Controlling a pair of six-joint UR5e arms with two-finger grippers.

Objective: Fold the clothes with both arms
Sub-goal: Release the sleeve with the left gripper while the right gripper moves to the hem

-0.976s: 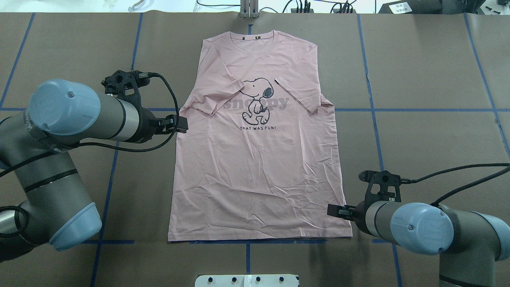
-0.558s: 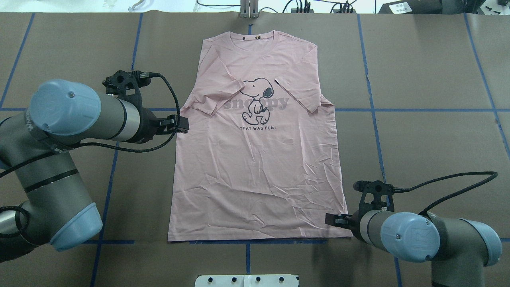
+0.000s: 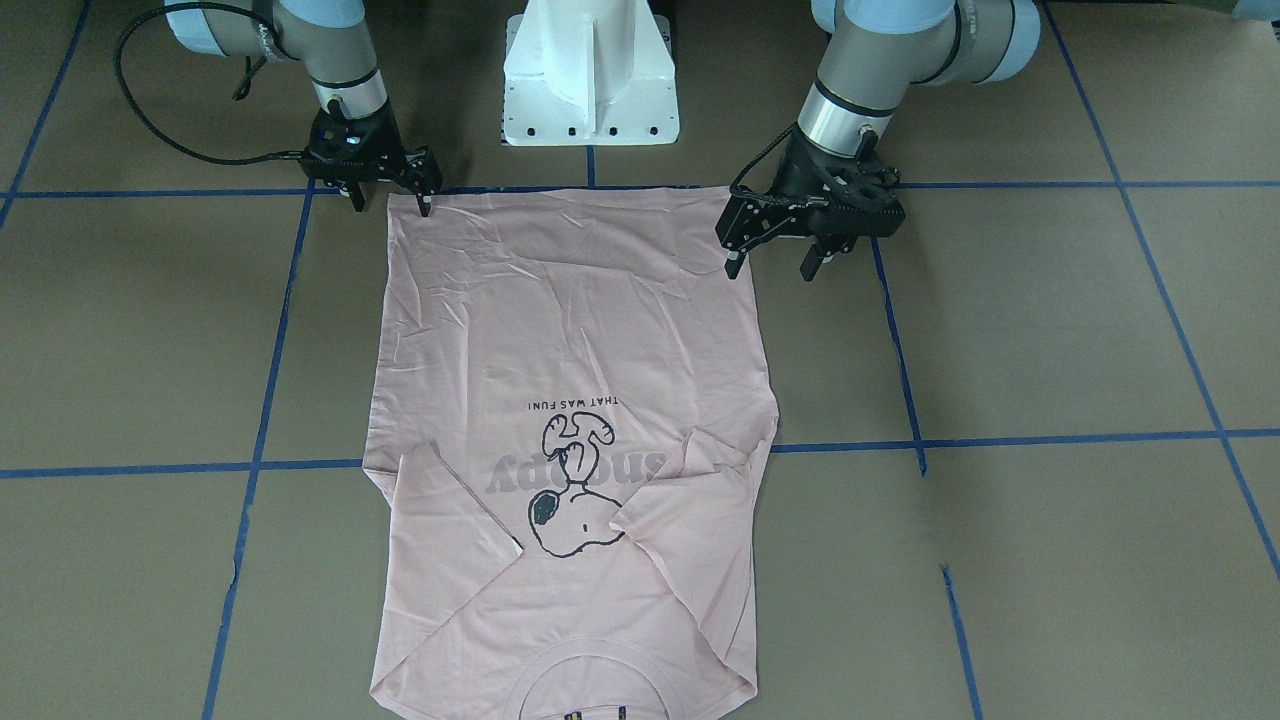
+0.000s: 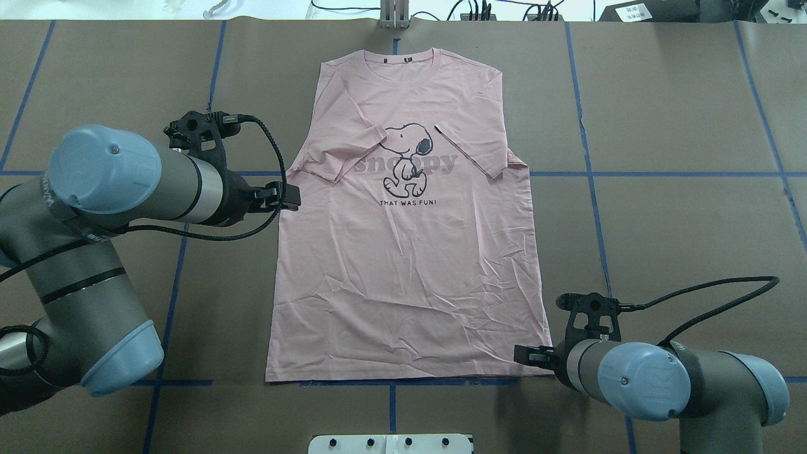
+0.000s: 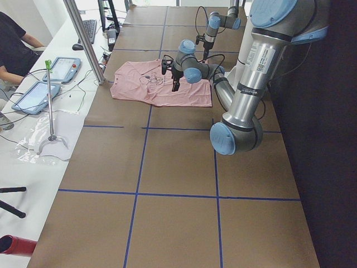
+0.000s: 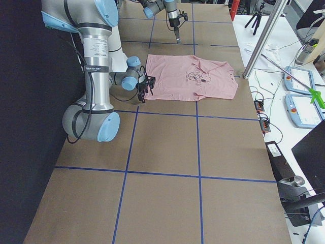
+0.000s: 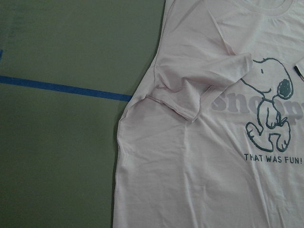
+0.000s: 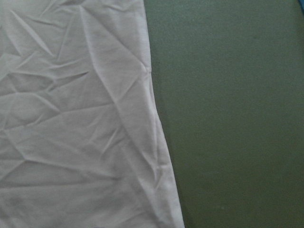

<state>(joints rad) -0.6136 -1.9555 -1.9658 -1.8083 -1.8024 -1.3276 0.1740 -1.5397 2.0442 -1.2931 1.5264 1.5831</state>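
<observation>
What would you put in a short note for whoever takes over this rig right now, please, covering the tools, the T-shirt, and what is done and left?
Left tool: open, holding nothing, hovering by the T-shirt's left edge, just below the folded sleeve.
Right tool: open, holding nothing, low at the right-hand corner of the hem.
T-shirt: flat on the table, print up, collar away from the robot, hem nearest its base.
Done: both sleeves folded in over the chest.
Left: grip the cloth and fold the body; no body fold made yet.
</observation>
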